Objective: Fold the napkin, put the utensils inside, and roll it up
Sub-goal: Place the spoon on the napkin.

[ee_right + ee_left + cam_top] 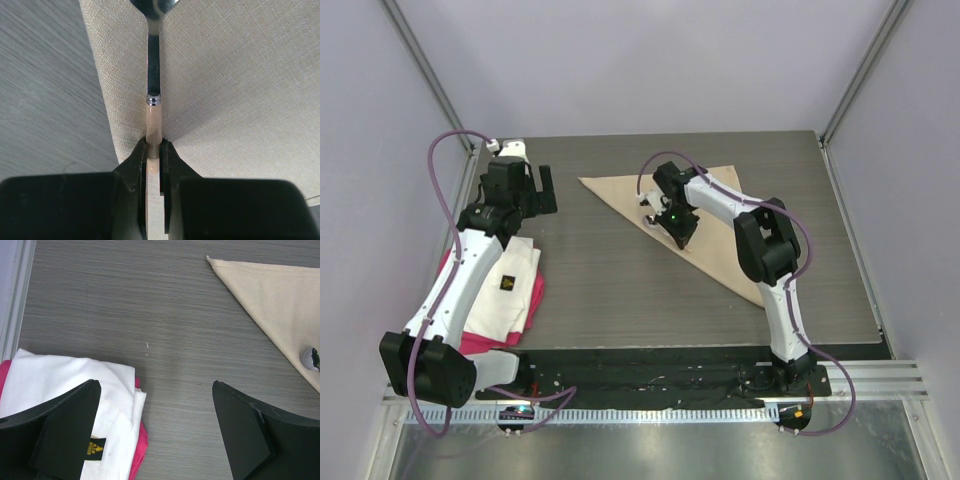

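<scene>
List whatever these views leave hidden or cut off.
- Right wrist: spoon bowl cut by top edge; handle end buried in the right gripper.
- Top: napkin partly covered by the right arm.
- Left wrist: pink cloth mostly under the white cloth, whose logo is too small to read.

At the far middle of the counter [620,290]: the napkin [715,245], folded into a triangle, one corner toward the near right. Over the napkin near its left edge: the spoon [153,115], handle pinched in the right gripper [153,150], bowl away from it. At the counter's left edge: a logo cloth [510,285] atop another cloth [535,297]. Between stack and napkin, above the counter: the left gripper [154,383], jaws wide apart.
</scene>
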Tool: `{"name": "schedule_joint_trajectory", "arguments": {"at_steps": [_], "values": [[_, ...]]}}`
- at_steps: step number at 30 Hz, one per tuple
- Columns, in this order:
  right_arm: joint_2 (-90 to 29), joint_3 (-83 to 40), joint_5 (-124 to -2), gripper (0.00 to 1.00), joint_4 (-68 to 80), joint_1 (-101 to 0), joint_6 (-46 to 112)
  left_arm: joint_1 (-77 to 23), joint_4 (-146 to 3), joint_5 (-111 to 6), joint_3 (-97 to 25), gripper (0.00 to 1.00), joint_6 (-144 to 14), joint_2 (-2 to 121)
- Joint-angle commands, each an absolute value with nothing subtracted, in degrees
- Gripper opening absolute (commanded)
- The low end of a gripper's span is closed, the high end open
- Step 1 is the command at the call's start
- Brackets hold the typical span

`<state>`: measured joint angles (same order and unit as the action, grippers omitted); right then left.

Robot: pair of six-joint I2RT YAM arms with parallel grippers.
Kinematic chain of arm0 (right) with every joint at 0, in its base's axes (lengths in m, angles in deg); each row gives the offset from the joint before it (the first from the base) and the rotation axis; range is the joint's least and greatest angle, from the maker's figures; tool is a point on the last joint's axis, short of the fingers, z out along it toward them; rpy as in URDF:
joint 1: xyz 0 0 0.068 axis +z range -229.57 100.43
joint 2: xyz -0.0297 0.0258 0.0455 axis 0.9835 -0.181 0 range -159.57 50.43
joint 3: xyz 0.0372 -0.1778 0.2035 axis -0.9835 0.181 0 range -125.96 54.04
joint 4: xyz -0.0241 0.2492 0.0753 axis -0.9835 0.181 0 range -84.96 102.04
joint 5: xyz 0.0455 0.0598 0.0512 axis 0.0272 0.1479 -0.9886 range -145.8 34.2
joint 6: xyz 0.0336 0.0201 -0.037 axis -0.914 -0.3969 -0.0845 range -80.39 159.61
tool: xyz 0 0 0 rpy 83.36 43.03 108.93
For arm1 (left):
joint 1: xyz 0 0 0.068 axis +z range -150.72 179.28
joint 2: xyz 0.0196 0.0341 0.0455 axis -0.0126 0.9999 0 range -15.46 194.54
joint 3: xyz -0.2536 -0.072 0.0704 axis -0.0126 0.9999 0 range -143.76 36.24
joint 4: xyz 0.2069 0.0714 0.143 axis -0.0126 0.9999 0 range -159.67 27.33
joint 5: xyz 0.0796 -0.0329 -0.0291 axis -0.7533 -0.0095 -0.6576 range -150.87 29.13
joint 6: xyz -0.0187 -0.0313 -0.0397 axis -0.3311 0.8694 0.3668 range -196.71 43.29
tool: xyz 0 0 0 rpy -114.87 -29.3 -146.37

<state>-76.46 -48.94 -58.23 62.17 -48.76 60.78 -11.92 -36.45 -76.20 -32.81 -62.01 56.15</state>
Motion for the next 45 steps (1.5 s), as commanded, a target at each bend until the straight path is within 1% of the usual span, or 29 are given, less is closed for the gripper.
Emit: {"name": "schedule_joint_trajectory", "arguments": {"at_steps": [1, 6, 9, 10, 12, 14, 16, 17, 23, 24, 25, 30, 31, 40, 45], "values": [[-76.92, -51.34, -56.59, 0.01, 62.87, -48.55, 61.67, -12.15, -38.2, -76.34, -33.54, 1.0, -61.95, 54.24], [-77.36, -51.61, -56.06, 0.02, 63.14, -48.46, 61.24, -12.15, -38.2, -76.42, -33.54, 1.0, -62.03, 54.15], [-77.1, -51.43, -56.06, 0.06, 63.23, -48.46, 61.15, -12.15, -38.29, -76.42, -33.54, 1.0, -62.03, 54.24], [-76.92, -51.52, -56.06, 0.11, 63.23, -48.46, 61.15, -12.15, -38.2, -76.42, -33.54, 1.0, -62.03, 54.15], [-76.75, -51.43, -56.06, 0.14, 63.14, -48.55, 61.15, -12.15, -38.2, -76.34, -33.54, 1.0, -61.95, 54.24], [-76.48, -51.35, -56.06, 0.2, 63.05, -48.55, 61.06, -12.15, -38.29, -76.25, -33.54, 1.0, -62.03, 54.15], [-76.22, -51.52, -56.06, 0.24, 63.05, -48.46, 61.06, -12.15, -38.29, -76.07, -33.54, 1.0, -62.03, 54.15], [-76.05, -51.43, -56.06, 0.27, 62.96, -48.55, 60.97, -12.15, -38.29, -75.99, -33.46, 1.0, -62.03, 54.24], [-74.73, -51.61, -57.29, 0.34, 62.79, -48.46, 60.97, -12.06, -38.64, -75.46, -33.28, 1.0, -61.68, 54.24], [-74.46, -51.44, -57.46, 0.39, 62.79, -48.46, 60.88, -12.06, -38.64, -75.37, -33.19, 1.0, -61.6, 54.15], [-74.03, -51.52, -57.64, 0.41, 62.7, -48.46, 60.79, -12.06, -38.73, -75.02, -33.19, 1.0, -61.33, 54.06], [-71.65, -51.87, -58.78, 0.45, 62.61, -48.37, 60.01, -12.15, -39.17, -74.67, -33.02, 1.0, -61.16, 53.97], [-71.21, -52.22, -58.87, 0.48, 62.78, -48.46, 59.65, -12.15, -39.34, -74.49, -32.93, 1.0, -61.07, 53.97], [-63.04, -53.02, -60.28, 0.48, 61.38, -48.46, 55.44, -12.06, -40.84, -73.26, -32.75, 1.0, -60.63, 55.64], [-57.07, -48.38, -59.4, 0.49, 57.61, -48.37, 52.36, -12.06, -40.75, -72.12, -33.1, 1.0, -59.23, 55.82]]}}
